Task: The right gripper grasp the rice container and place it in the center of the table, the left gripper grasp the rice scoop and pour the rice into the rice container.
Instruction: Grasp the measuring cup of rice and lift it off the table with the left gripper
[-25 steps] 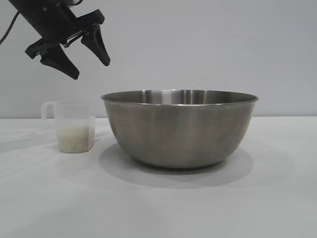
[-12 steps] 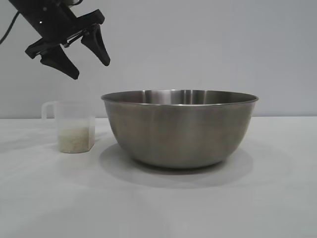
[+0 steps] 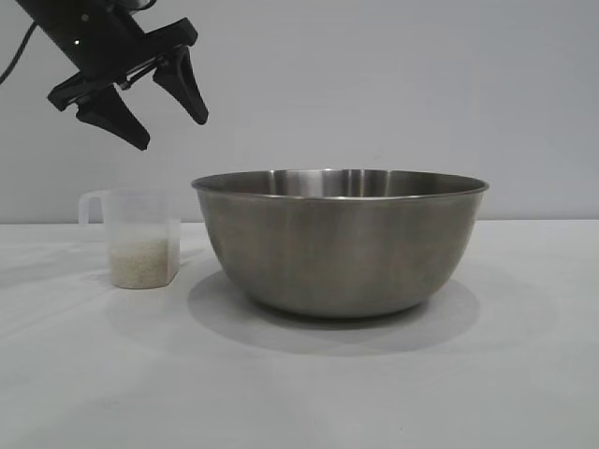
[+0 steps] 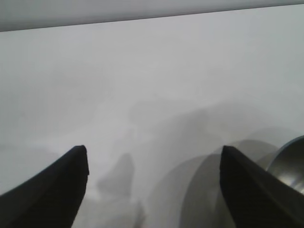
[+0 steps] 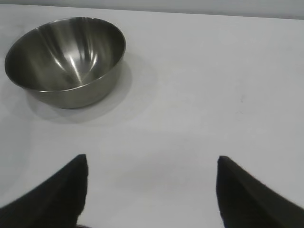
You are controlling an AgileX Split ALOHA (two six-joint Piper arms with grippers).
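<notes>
**Open left claw above the scoop**

Upper left of the exterior frame: the black left gripper point(image 3: 168, 112) hangs spread wide, holding nothing, above the translucent plastic rice scoop point(image 3: 140, 238). The large steel rice container point(image 3: 340, 241) sits mid-frame on the white table point(image 3: 299, 383). The right gripper point(image 5: 152, 190), fingers apart, is empty.

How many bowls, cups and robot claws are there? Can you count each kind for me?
Steel bowls: 1, the rice container on the table.
Plastic cups: 1, the rice scoop with rice inside.
Robot claws: 2, the left claw open above the cup, and the right claw open, away from the bowl.
Total: 4.
</notes>
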